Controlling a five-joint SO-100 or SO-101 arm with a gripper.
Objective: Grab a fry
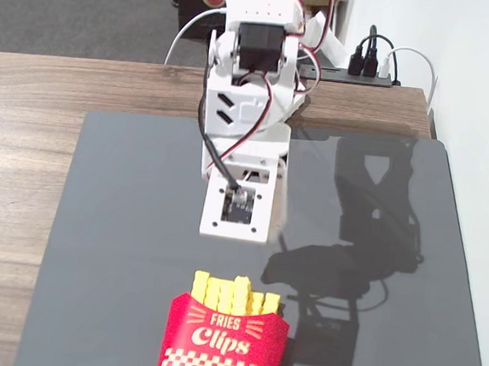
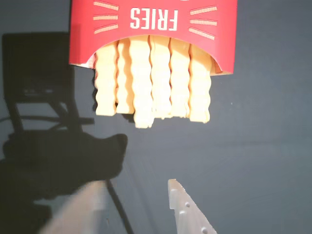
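End effector (image 2: 139, 192) hovering spread, empty, just short of fries (image 2: 152, 80) in wrist view; one finger (image 2: 78, 207) blurred. Fries lying in red carton (image 1: 223, 346) on table (image 1: 102, 248), lower ends hidden. Carton bottom cut off in fixed view.

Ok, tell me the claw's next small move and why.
Probably ease the claw straight toward the fries, lined up on one fry. The wrist view shows its jaws apart with nothing between them, and dark mat separates the fingertips from the fries sticking out of the red carton.
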